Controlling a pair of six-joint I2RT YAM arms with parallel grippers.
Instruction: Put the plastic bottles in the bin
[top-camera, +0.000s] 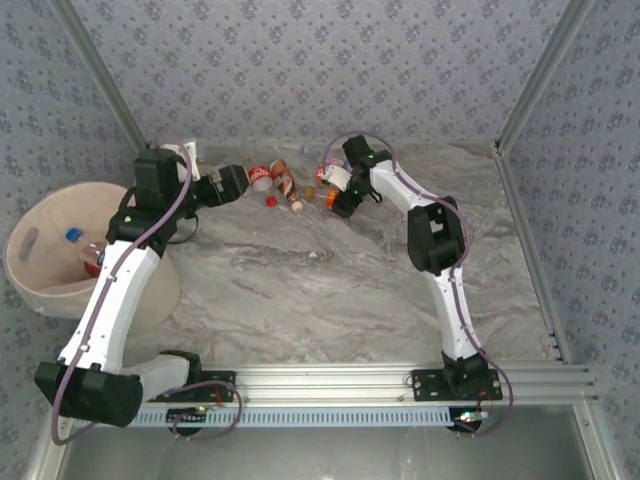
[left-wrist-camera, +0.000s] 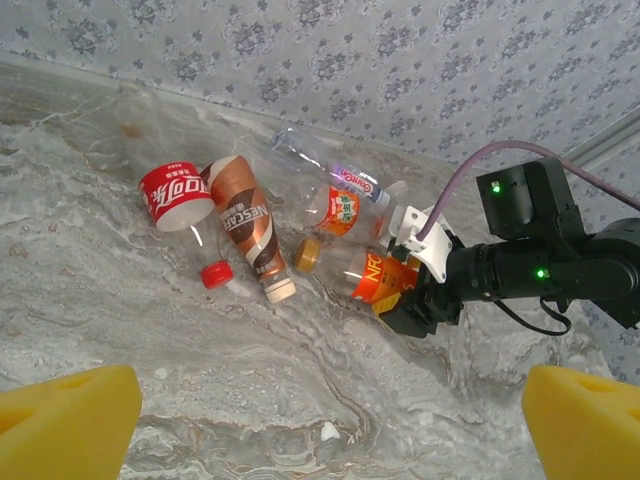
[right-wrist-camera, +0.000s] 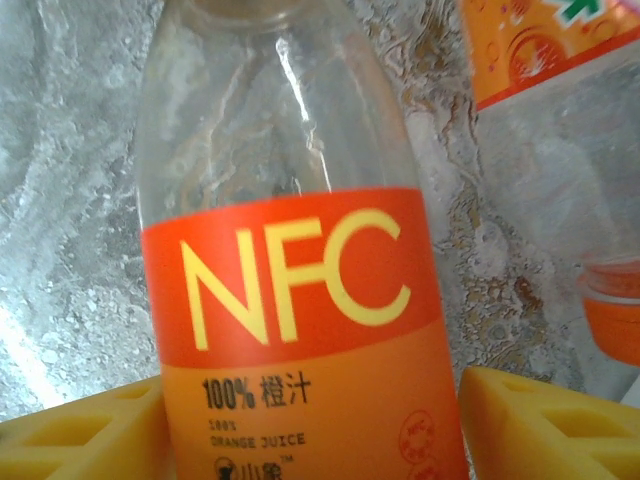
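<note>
Several plastic bottles lie in a cluster at the table's far edge: a red-labelled one (top-camera: 260, 177) (left-wrist-camera: 175, 195), a brown Nescafe one (left-wrist-camera: 245, 220), an orange-labelled one (left-wrist-camera: 345, 210) and a clear one with a blue label (left-wrist-camera: 350, 180). My right gripper (top-camera: 335, 200) (right-wrist-camera: 310, 420) is closing on the orange NFC bottle (right-wrist-camera: 300, 300) (left-wrist-camera: 375, 275), which still lies on the table with a yellow pad against each side. Left of the cluster, my left gripper (top-camera: 240, 183) (left-wrist-camera: 330, 420) stands open and holds nothing. The bin (top-camera: 40, 280) sits at the left with bottles (top-camera: 90, 255) inside.
A red cap (left-wrist-camera: 215, 274) sits on the red-labelled bottle. A small white scrap (top-camera: 315, 255) sits mid-table. Wallpapered walls (top-camera: 330, 60) close the back and sides. A metal rail (top-camera: 400, 380) runs along the near edge.
</note>
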